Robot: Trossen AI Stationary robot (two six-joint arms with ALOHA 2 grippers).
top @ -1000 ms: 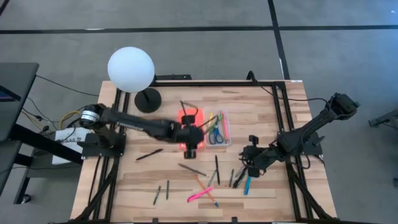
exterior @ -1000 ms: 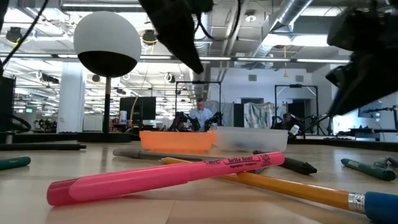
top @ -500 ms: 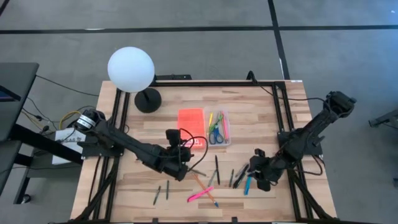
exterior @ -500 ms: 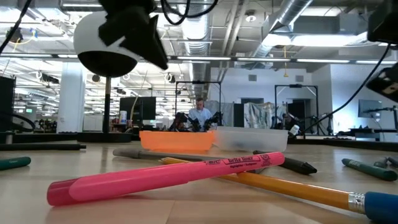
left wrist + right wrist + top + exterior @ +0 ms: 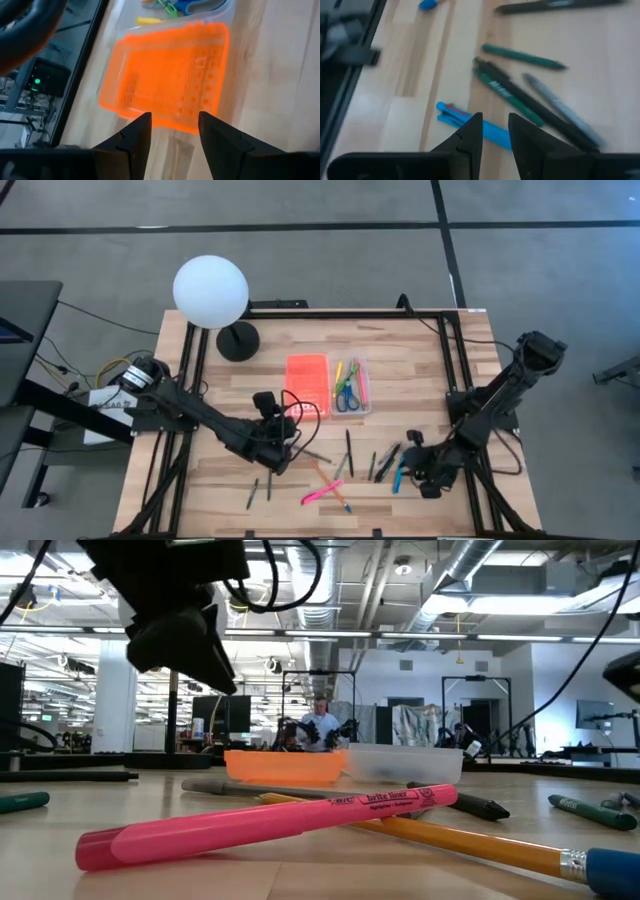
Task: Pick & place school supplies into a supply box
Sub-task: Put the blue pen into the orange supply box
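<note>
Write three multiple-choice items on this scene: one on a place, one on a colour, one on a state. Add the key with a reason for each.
1. Where are the blue-handled scissors?
A. In the clear tray
B. On the orange lid
C. Beside the globe lamp

2. What colour is the highlighter nearest the low camera?
A. Green
B. Pink
C. Black

3. What does the left gripper hold?
A. A pencil
B. The scissors
C. Nothing

Key: 1 A, the high view shows them inside the tray. 2 B, it lies pink across the foreground. 3 C, its wrist view shows an empty gap between open fingers.
</note>
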